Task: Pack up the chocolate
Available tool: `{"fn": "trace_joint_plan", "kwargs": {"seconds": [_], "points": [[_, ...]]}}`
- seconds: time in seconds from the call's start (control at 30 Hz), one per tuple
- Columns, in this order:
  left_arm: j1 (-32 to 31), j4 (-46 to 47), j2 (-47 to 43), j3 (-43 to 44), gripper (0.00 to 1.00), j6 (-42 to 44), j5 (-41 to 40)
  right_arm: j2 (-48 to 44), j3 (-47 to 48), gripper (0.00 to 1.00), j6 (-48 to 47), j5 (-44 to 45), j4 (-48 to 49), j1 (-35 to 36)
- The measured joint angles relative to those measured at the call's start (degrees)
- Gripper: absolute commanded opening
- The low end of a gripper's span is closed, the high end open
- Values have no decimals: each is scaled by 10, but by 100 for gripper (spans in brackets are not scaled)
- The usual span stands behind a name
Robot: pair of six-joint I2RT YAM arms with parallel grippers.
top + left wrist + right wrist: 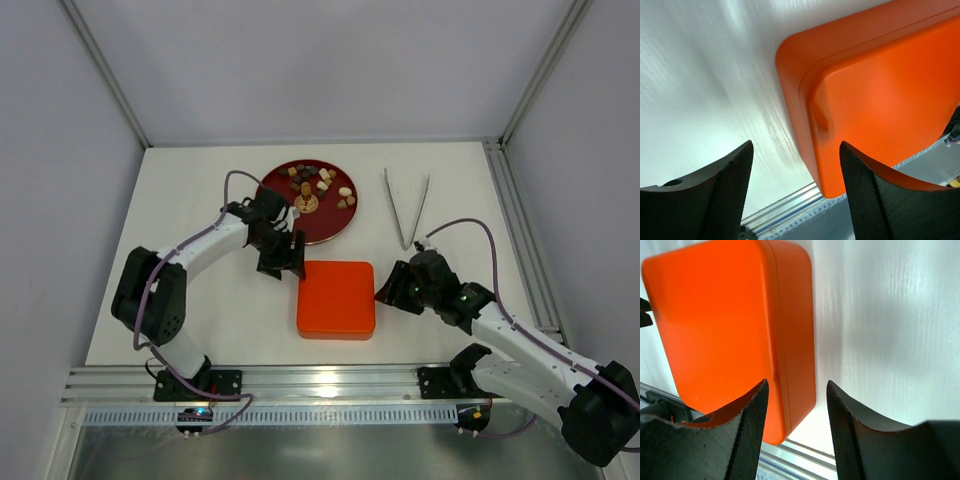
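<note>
The chocolate, several small brown, dark and cream pieces, lies on a dark red plate at the back of the table. In front of the plate sits the orange box with its lid on, also in the left wrist view and the right wrist view. My left gripper hangs open by the box's far left corner, nothing between its fingers. On the box's right side my right gripper is open, its jaws astride the box's right edge without touching it.
Metal tweezers lie to the right of the plate. An aluminium rail runs along the table's near edge, just in front of the box. A frame rail borders the right side.
</note>
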Motion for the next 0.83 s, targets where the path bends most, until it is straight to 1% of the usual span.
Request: {"fn": "trace_joint_plan", "kwargs": {"seconds": [0.1,0.13,0.23,0.37,0.5,0.6,0.83], "points": [[11,-14,-21,16,69,5,-14,3,34,63,-25,-7,-23,-20],[11,-17,-32,20,69,6,-17,5,52,70,-33,-9,-30,-24],[10,-20,-77,30,69,6,-24,8,110,81,-59,-6,-47,-29],[10,-23,-148,37,70,5,-35,5,195,90,-90,23,-57,-31],[10,-32,-198,54,71,4,-49,-10,258,96,-119,61,-74,-32],[10,-38,-239,60,72,3,-63,-24,281,99,-133,89,-86,-32],[10,-52,-308,61,72,-5,-78,-48,285,100,-146,122,-117,-32]]}}
